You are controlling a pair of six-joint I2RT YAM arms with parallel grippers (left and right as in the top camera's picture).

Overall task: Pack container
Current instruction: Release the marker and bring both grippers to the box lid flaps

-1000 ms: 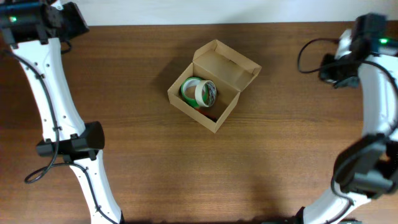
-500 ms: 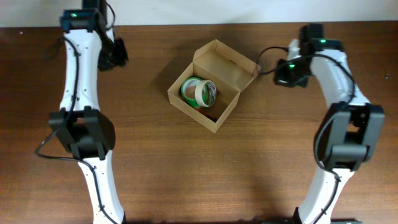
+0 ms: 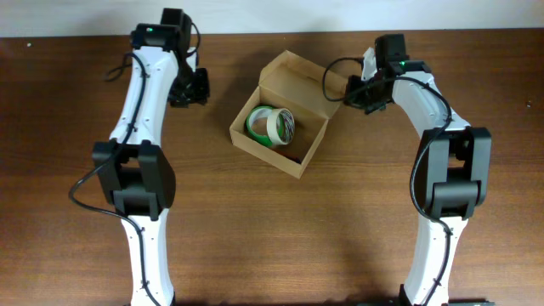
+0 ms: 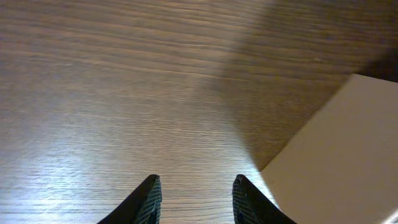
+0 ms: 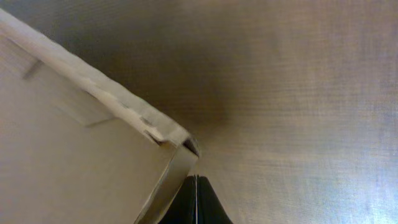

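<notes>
While the wooden table (image 3: 255, 238) fills nearly the whole overhead frame, you have both arms reaching into its upper part. The left arm (image 3: 143, 85) rises along the left side and bends toward the upper centre. The right arm (image 3: 425, 95) mirrors it on the right side.

The box (image 3: 263, 155) sits just above the centre of the frame, turned at an angle to the table edges. Its lid (image 3: 306, 81) is open and stands up along the upper right side. Inside the box you can see two tape rolls touching each other. The green roll (image 3: 257, 121) lies toward the upper left, and the white roll (image 3: 282, 126) leans on its right side.

Your left gripper (image 4: 196, 180) is left of the box and apart from it, over bare wood. Its jaws are parted by a moderate gap with nothing between them. In the left wrist view a pale side of the box fills the lower right corner.

Your right gripper (image 5: 196, 180) is at the upper right corner of the box, just beside the lid's edge. Its jaws are pressed together to a single point and hold nothing. Whether the tip touches the cardboard, you cannot tell from these views.
</notes>
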